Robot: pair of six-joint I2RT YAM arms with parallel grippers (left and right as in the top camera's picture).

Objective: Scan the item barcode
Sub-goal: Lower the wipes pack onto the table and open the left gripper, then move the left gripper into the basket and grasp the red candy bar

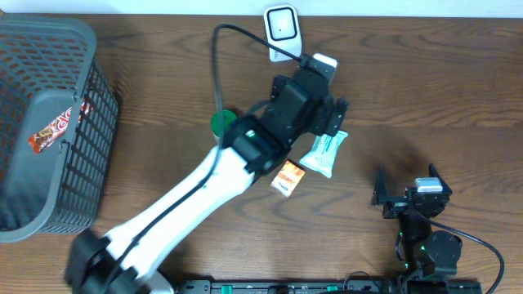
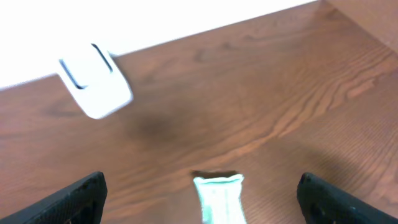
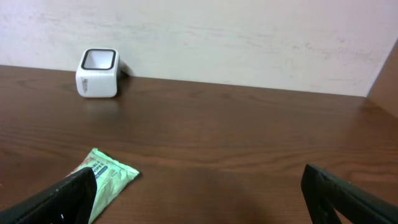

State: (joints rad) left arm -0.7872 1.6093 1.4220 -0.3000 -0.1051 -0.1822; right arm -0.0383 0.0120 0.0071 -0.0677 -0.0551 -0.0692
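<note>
We list:
1. Mint-green packet (image 1: 324, 153): flat on the wooden surface (image 1: 425, 90), well below the fingers of the left pincer (image 2: 208, 202), which stand spread and clear of it.
2. White scanner (image 1: 282, 28): far edge.
3. Small orange box (image 1: 288, 177): just beside the packet.
4. Right pincer (image 3: 202, 196): spread, holding nothing.
5. Grey basket (image 1: 94, 139): far left.

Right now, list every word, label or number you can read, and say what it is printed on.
No text reads clearly.
Mint-green foil packet: dark print, too blurred.
Small orange cardboard box: markings too small.
Red snack wrapper in the grey plastic basket: white lettering, too small.
White plastic scanner: no text visible.
</note>
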